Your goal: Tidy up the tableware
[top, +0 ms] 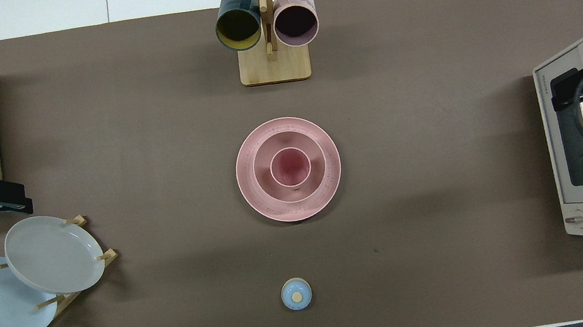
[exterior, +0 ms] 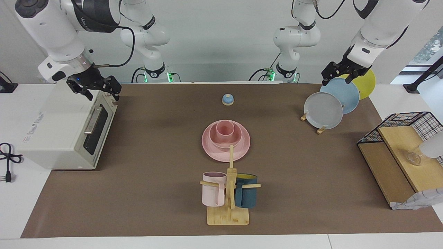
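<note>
Nearest the facing camera stands a wooden mug stand [exterior: 228, 216] with a handled pink mug [exterior: 213, 189] and a dark-teal mug [exterior: 246, 195] hung on its pegs, at the edge of the brown-matted counter [exterior: 138, 193] farthest from the robots. Nearer to the robots, at the middle of the mat, sits the matte pale-pink set, nested: the wide flat round plate [exterior: 242, 150] lies on the mat, the smaller deep round bowl [exterior: 211, 137] rests on it, and the small handleless tapered cup [exterior: 225, 130] stands upright inside the bowl. Nearer still to the robots is a small blue domed bell with a tan knob [exterior: 227, 99].

A white toaster oven [exterior: 62, 133] occupies the right arm's end of the counter. The right tool [exterior: 98, 90] hangs over its top edge near the door, and its fingers are open.

Toward the left arm's end, a wooden rack [exterior: 321, 130] holds a grey plate [exterior: 323, 110], a blue plate [exterior: 341, 94] and a yellow plate [exterior: 366, 83] (all on edge, overlapping). The left tool [exterior: 341, 73] hovers above the blue and yellow plates; its fingers are open too. Beside the rack stands a wire-and-wood shelf [exterior: 398, 162].
</note>
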